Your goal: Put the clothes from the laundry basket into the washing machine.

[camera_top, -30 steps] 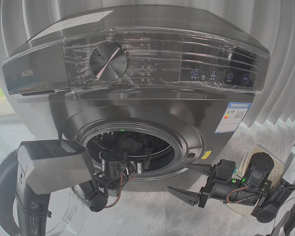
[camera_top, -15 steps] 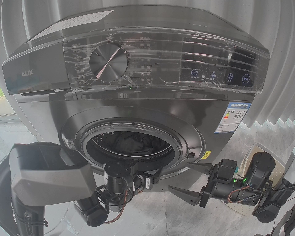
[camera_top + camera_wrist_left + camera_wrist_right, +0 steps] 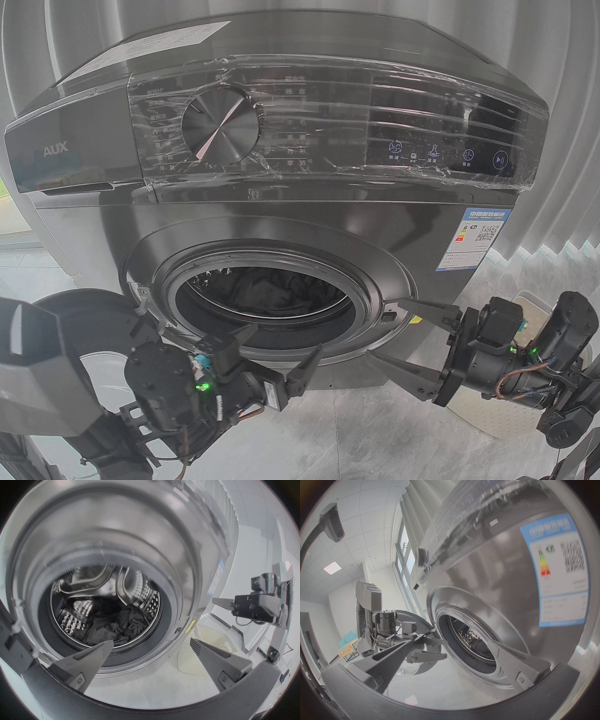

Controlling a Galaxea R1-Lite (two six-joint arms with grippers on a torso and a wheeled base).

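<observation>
Showing a front-loading washing machine (image 3: 300,206) with its round door (image 3: 75,309) swung open at the far left. The left gripper (image 3: 287,337) hangs low before the drum mouth, just under its lower rim, with its fingers (image 3: 305,375) spread wide and holding nothing. In the left wrist view the drum opening lies up and to the left, above the left fingertip. Dark clothes (image 3: 269,290) lie in a crumpled heap on the bottom of the perforated drum, well inside the rim. The right gripper (image 3: 384,329) is near the lower right edge of the door ring, on the latch side, its fingers likewise spread and empty. Behind the right arm a pale perforated laundry basket (image 3: 484,420) stands on the grey floor (image 3: 350,437) beside the machine. Its contents are hidden.
</observation>
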